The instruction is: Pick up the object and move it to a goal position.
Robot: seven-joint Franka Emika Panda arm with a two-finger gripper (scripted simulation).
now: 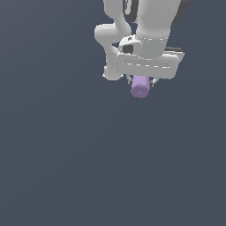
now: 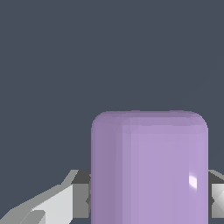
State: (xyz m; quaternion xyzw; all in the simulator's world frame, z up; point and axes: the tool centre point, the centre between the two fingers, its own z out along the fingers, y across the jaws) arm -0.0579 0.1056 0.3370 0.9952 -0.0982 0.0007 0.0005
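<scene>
The object point(image 1: 140, 86) is a small light-purple cylinder with rounded ends. It sticks out below the white hand of the arm near the top of the exterior view. My gripper point(image 1: 141, 82) is shut on it, a finger pressing each side, and only the finger stubs show there. In the wrist view the object point(image 2: 149, 168) looms large and close, with a grey fingertip point(image 2: 80, 194) against one side and another fingertip point(image 2: 217, 194) against the other. Its upper end is hidden inside the hand.
A plain dark grey-blue floor point(image 1: 66, 154) fills the rest of both views. The white arm link and hand point(image 1: 145, 48) take up the upper middle of the exterior view. No goal marker shows.
</scene>
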